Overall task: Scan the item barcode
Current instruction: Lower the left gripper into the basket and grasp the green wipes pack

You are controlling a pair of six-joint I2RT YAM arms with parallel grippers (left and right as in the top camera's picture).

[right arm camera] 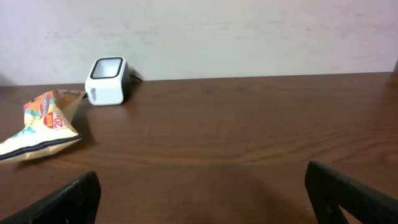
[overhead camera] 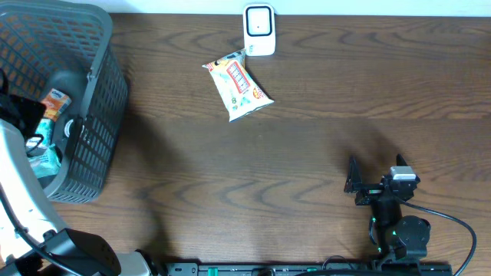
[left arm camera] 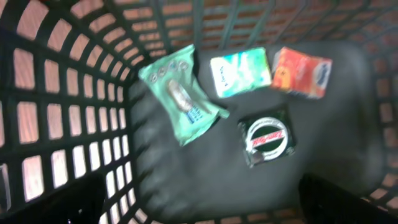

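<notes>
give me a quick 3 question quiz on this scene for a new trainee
1. True or false: the snack bag lies inside the basket.
2. How many packets lie on the basket floor in the left wrist view? A) two B) four C) six
3. Which gripper hangs over the basket, and are its jaws open or shut?

Key:
1. False: it lies on the table, near the white scanner.
2. B.
3. The left gripper, open.
</notes>
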